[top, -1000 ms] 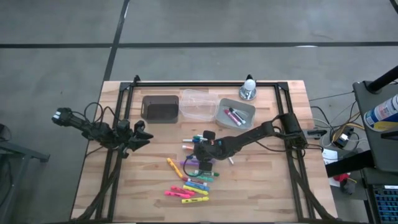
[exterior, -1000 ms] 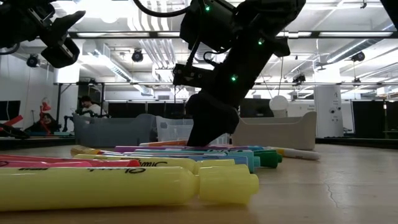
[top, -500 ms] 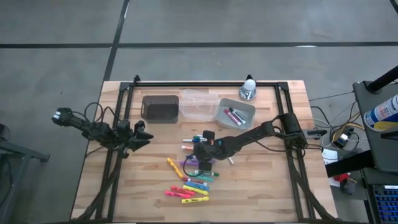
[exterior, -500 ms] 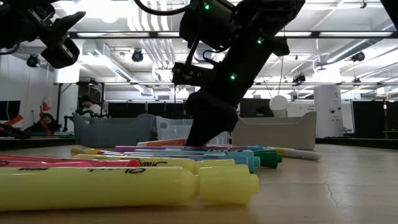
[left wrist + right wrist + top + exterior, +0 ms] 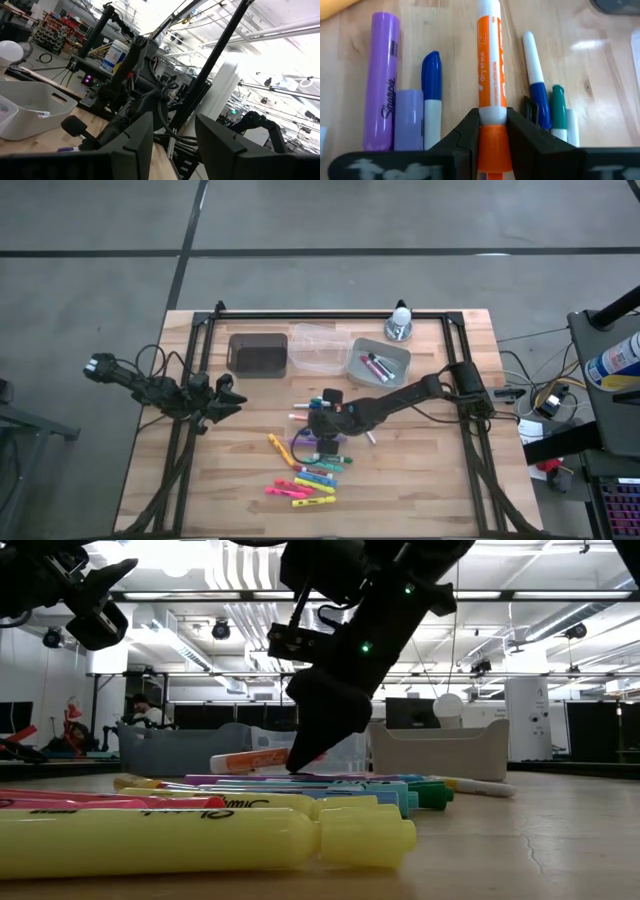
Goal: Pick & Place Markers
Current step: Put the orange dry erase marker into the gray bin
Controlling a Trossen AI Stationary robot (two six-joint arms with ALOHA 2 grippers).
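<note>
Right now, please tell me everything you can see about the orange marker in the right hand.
The orange marker has a white body with an orange printed label reading "dry erase" and an orange cap. It looks like smooth plastic. The right hand is shut on it near the cap end. In the low view it hangs roughly level, slightly tilted, lifted clear above the other markers on the wooden table.

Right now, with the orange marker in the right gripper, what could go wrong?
1. The right gripper pinches the orange marker near its cap end only, so the long body sticks out and may tilt or slip.
2. It hangs low above the other markers, so a sideways move could knock them.

The left gripper waits open, far off.
</note>
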